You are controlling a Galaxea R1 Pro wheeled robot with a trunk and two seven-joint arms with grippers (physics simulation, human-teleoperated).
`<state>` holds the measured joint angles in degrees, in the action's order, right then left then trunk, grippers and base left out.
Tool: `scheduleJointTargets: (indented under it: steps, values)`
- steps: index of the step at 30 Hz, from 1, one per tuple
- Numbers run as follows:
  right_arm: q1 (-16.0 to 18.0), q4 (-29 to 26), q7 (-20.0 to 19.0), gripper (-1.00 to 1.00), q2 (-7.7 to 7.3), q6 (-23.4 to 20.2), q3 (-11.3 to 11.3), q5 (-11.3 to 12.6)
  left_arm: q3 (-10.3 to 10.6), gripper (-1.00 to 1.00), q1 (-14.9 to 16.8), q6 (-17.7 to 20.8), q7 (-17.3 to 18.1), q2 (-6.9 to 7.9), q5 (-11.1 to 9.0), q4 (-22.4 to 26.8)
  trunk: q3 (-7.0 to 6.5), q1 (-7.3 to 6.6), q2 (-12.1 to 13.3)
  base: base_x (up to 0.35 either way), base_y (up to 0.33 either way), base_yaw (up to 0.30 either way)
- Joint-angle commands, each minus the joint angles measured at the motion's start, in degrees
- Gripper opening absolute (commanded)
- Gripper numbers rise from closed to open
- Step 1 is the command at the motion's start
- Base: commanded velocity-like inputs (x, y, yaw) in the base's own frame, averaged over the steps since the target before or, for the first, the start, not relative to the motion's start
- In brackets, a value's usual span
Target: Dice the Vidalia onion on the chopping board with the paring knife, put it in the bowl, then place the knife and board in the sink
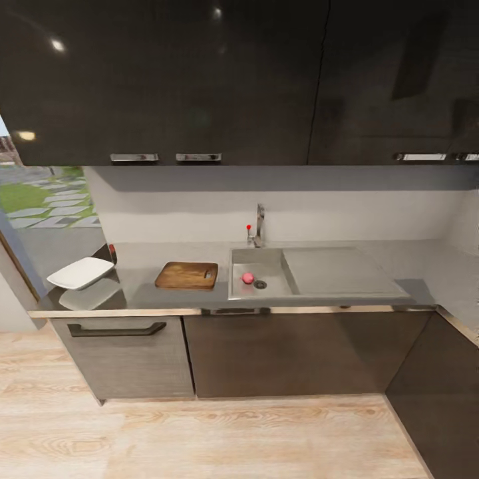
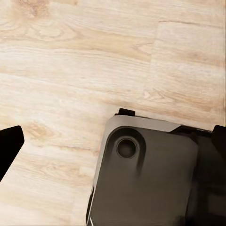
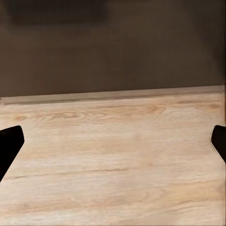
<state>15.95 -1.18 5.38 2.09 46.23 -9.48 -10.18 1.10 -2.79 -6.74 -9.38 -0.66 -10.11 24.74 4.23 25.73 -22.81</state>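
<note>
In the head view the grey countertop [image 1: 153, 293] carries the steel sink [image 1: 243, 289], and a small pinkish-red round onion [image 1: 247, 278] lies in the basin beside the drain. The brown chopping board [image 1: 187, 275] lies flat just left of the sink. Further left, at the counter's end, stands the white squarish bowl [image 1: 81, 272]. A small dark and red object [image 1: 112, 251] behind the bowl may be the paring knife. My left gripper [image 2: 113, 141] hangs open over the wood floor and my own dark base [image 2: 150, 179]. My right gripper [image 3: 113, 143] is open above the floor, facing a dark cabinet front.
A chrome faucet [image 1: 259, 226] with a red knob stands behind the basin, and the flat drainboard [image 1: 339, 271] lies to its right. Dark upper cabinets [image 1: 199, 80] overhang the counter. A side cabinet [image 1: 439, 386] juts out at the right. Light plank floor [image 1: 219, 439] lies between me and the counter.
</note>
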Motion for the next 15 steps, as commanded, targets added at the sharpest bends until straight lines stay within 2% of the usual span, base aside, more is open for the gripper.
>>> scheduleJointTargets:
  steps: [1,7,15]
  values:
    - [0.0,0.0,0.5,1.00,0.02,0.1,-0.2,-0.6,0.1,1.00,0.0,-0.1,-0.2,0.02,-0.5,0.1,0.11,0.05,-0.1,0.170,-0.287,0.000]
    - [0.0,0.0,0.6,1.00,0.02,0.1,-0.2,-0.6,0.1,1.00,0.0,-0.1,-0.2,0.12,-0.5,0.1,0.11,0.05,-0.1,0.208,-0.267,0.010]
    - [0.0,0.0,0.6,1.00,-0.03,0.1,-0.2,-0.6,0.1,1.00,0.0,-0.1,-0.2,0.22,-0.5,0.1,0.11,0.05,-0.1,0.226,-0.253,0.092]
